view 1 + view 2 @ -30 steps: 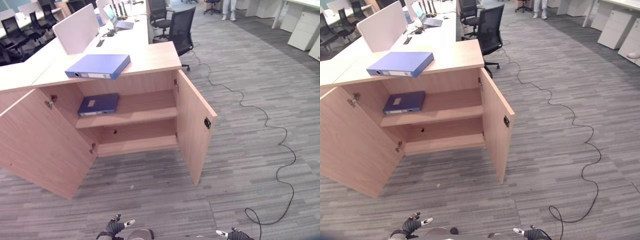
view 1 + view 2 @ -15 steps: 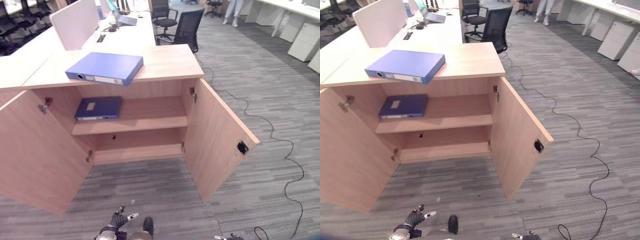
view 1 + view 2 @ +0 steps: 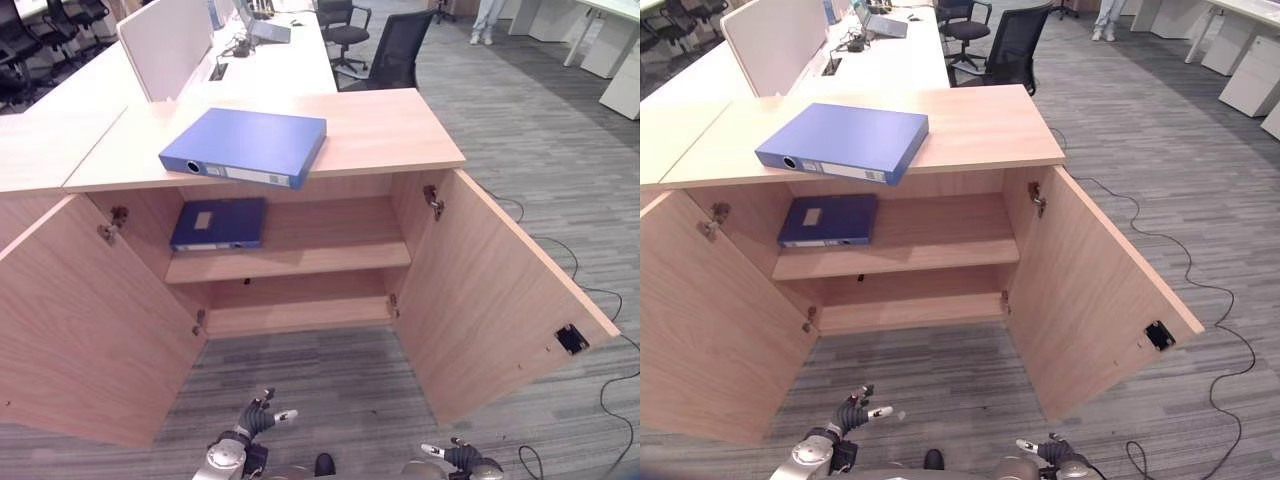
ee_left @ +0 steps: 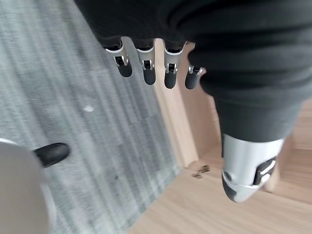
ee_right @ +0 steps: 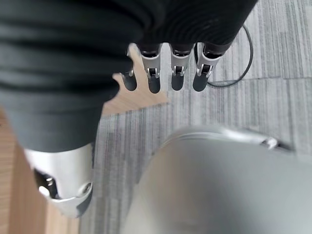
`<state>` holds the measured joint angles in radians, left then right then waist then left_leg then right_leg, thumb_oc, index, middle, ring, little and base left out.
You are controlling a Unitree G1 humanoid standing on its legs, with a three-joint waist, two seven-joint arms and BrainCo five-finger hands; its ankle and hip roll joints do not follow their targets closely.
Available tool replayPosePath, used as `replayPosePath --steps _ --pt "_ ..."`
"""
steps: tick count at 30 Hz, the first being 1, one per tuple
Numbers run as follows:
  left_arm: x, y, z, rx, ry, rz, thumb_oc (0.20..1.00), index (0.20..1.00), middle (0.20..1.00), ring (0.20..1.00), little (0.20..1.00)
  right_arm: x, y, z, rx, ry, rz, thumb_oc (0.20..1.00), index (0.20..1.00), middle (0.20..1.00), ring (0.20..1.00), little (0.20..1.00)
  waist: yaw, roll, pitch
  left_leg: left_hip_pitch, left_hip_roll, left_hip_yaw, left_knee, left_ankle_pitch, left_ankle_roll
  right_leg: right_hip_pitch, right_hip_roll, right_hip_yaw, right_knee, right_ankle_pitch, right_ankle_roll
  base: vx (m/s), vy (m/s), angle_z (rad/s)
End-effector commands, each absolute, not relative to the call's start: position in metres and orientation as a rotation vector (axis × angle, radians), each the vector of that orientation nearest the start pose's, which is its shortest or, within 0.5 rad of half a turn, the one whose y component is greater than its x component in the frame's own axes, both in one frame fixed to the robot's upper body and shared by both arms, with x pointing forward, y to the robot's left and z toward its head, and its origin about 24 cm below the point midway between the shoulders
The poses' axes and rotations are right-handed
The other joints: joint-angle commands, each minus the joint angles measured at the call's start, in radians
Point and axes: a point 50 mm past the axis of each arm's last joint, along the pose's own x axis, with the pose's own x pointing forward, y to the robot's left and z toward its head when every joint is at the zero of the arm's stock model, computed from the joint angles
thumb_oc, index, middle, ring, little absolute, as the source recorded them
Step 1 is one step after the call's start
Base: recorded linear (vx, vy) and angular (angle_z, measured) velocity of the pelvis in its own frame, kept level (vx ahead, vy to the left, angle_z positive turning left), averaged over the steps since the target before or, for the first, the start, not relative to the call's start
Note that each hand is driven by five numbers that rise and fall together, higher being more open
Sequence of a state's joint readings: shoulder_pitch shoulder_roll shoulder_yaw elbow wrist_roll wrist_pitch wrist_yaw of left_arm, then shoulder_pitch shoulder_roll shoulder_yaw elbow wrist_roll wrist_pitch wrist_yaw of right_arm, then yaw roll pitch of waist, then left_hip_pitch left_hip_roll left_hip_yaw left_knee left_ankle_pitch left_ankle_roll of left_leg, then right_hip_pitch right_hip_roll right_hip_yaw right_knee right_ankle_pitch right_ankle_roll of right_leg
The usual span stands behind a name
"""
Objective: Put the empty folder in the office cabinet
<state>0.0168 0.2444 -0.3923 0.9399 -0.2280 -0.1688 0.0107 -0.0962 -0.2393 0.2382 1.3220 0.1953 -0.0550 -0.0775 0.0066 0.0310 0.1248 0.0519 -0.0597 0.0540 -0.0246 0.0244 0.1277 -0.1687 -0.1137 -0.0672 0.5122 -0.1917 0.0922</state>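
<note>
The office cabinet [image 3: 300, 250] is pale wood-grain laminate, boxy, with both flat doors swung wide and small metal hinges showing at the inner edges. Its top is a smooth light surface [image 3: 390, 125]. On that surface, toward the cabinet's left front corner, lies a blue folder [image 3: 245, 146], a thick rectangular lever-arch binder with a matte cover, a white spine label and a round finger hole; one corner of it juts slightly past the front edge. On the cabinet's upper shelf [image 3: 320, 255], at the left end, a second, darker blue folder [image 3: 220, 222] lies flat with a pale label on its cover. The lower shelf holds nothing.

Both hands hang low in front of the cabinet, well apart from either folder. The left hand [image 3: 256, 418] has its fingers [image 4: 146, 68] straight and loosely spread, holding nothing. The right hand [image 3: 455, 456] likewise shows straight, relaxed fingers [image 5: 176, 73], empty.

The floor in front of the cabinet is grey striped carpet [image 3: 330, 390]. Behind the cabinet run long pale desks with a white divider panel [image 3: 165, 45] and a laptop [image 3: 265, 25], and a black mesh office chair [image 3: 400, 50] stands just beyond its right rear corner.
</note>
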Motion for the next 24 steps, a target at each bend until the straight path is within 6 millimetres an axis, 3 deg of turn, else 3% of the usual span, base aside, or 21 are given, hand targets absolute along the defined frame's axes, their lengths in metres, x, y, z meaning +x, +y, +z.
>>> replayPosePath --steps 1,5,12,13,14,15,16,18,20,23,24 --pt "0.156 0.176 -0.126 0.185 0.741 -0.185 1.000 1.000 1.000 1.000 1.000 0.113 -0.232 -0.157 -0.247 1.166 -0.144 1.000 1.000 1.000 1.000 1.000 -0.010 -0.050 0.001 -0.022 -0.004 -0.045 0.045 -0.081 -0.060 0.083 0.038 0.009 -0.362 0.193 0.010 0.13 -0.079 0.75" --pt "0.149 0.177 -0.129 0.141 0.760 -0.160 1.000 1.000 1.000 1.000 1.000 0.095 -0.232 -0.162 -0.254 1.225 -0.132 1.000 1.000 1.000 1.000 1.000 0.006 -0.058 -0.037 0.012 -0.009 -0.052 0.025 -0.097 -0.062 0.156 0.053 0.001 -0.463 0.205 -0.009 0.19 -0.085 0.51" --pt "0.147 0.173 -0.128 0.058 0.764 -0.167 1.000 1.000 1.000 1.000 1.000 0.090 -0.232 -0.163 -0.239 1.237 -0.127 1.000 1.000 1.000 1.000 1.000 0.005 -0.061 -0.050 0.026 0.010 -0.056 0.045 -0.122 -0.086 0.201 0.064 -0.012 -0.479 0.183 -0.025 0.11 -0.098 0.05" --pt "0.153 0.172 -0.125 0.016 0.742 -0.156 1.000 1.000 1.000 1.000 1.000 0.091 -0.232 -0.163 -0.235 1.234 -0.126 1.000 1.000 1.000 1.000 1.000 0.001 -0.069 -0.039 -0.007 0.021 -0.041 0.151 -0.143 -0.119 0.210 0.070 -0.012 -0.464 0.156 -0.042 0.00 -0.182 0.05" --pt "0.156 0.171 -0.121 -0.008 0.722 -0.154 1.000 1.000 1.000 1.000 1.000 0.092 -0.233 -0.163 -0.237 1.230 -0.129 1.000 1.000 1.000 1.000 1.000 0.001 -0.074 -0.027 -0.046 0.032 -0.029 0.229 -0.126 -0.132 0.215 0.069 -0.014 -0.459 0.151 -0.050 -0.07 -0.209 0.13" --pt "0.162 0.171 -0.117 -0.030 0.695 -0.143 1.000 1.000 1.000 1.000 1.000 0.094 -0.235 -0.162 -0.243 1.225 -0.133 1.000 1.000 1.000 1.000 1.000 0.005 -0.079 -0.008 -0.133 0.040 -0.037 0.382 -0.083 -0.149 0.216 0.070 -0.019 -0.451 0.151 -0.065 -0.13 -0.165 0.14" --pt "0.168 0.171 -0.112 -0.048 0.667 -0.132 1.000 1.000 1.000 1.000 1.000 0.097 -0.236 -0.161 -0.248 1.216 -0.136 1.000 1.000 1.000 1.000 1.000 0.014 -0.082 0.012 -0.186 0.035 -0.046 0.476 -0.046 -0.152 0.215 0.074 -0.019 -0.438 0.147 -0.077 -0.12 -0.155 0.17" --pt "0.170 0.170 -0.110 -0.056 0.657 -0.128 1.000 1.000 1.000 1.000 1.000 0.098 -0.238 -0.160 -0.253 1.215 -0.140 1.000 1.000 1.000 1.000 1.000 0.014 -0.083 0.017 -0.227 0.034 -0.051 0.528 -0.046 -0.146 0.213 0.077 -0.022 -0.431 0.140 -0.083 -0.01 -0.073 -0.04" --pt "0.179 0.169 -0.097 -0.069 0.583 -0.135 1.000 1.000 1.000 1.000 1.000 0.096 -0.243 -0.160 -0.275 1.225 -0.145 1.000 1.000 1.000 1.000 1.000 0.029 -0.088 0.004 -0.255 0.053 -0.030 0.383 -0.067 -0.125 0.224 0.075 -0.019 -0.427 0.118 -0.081 0.12 -0.005 -0.11" --pt "0.188 0.171 -0.081 -0.048 0.499 -0.146 1.000 1.000 1.000 1.000 1.000 0.096 -0.247 -0.159 -0.298 1.228 -0.148 1.000 1.000 1.000 1.000 1.000 0.041 -0.058 -0.022 -0.170 0.064 -0.074 0.106 0.017 -0.133 0.248 0.096 -0.006 -0.430 0.102 -0.073 0.11 0.067 -0.06" --pt "0.187 0.171 -0.081 -0.047 0.499 -0.146 1.000 1.000 1.000 1.000 1.000 0.095 -0.247 -0.159 -0.299 1.228 -0.148 1.000 1.000 1.000 1.000 1.000 0.041 -0.059 -0.021 -0.167 0.064 -0.074 0.102 0.019 -0.133 0.249 0.096 -0.006 -0.430 0.102 -0.073 0.12 0.075 -0.13"
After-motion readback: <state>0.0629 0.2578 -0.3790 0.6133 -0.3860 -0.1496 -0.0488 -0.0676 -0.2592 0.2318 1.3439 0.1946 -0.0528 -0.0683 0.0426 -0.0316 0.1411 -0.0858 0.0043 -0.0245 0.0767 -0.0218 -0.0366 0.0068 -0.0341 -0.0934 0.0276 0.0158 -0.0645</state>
